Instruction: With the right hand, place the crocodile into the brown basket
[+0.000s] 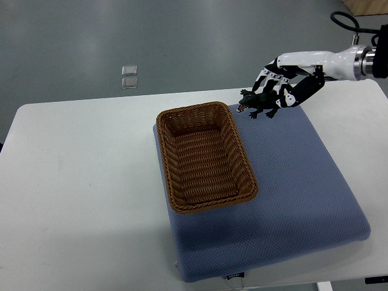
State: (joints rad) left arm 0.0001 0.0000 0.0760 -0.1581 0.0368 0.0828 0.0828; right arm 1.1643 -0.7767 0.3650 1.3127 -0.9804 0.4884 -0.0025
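Right hand (290,82) comes in from the upper right on its white arm (338,60), and it's got the crocodile (262,103) pinched in its black-and-white fingers (267,77). They're curled down around the rear half of the toy, so it's a closed hold on the croc, not a wide open palm.

The crocodile is a dark green plastic one. Its long axis runs roughly left-right across the picture, tipped a little so the left end sits lower in the frame. The head end points left, toward the brown basket (244,159), with a bit of red showing at the snout, so the mouth looks open. The tail end is tucked under the hand and I can't really make it out. A couple of legs stick out underneath.

Location-wise, it's over the far edge of the blue pad (303,182), just beside the far right corner of the basket but not over it or in it. Can't tell whether it's touching the pad or held above it.

The basket is a rectangular wicker one with nothing inside, sitting on the left part of the pad with its long side running away from the robot, slightly angled. The pad lies on a white worktop (79,182). Past the worktop there's grey floor (182,36) with two small clear squares (129,76) on it, and a black cable (345,21) loops above the wrist.
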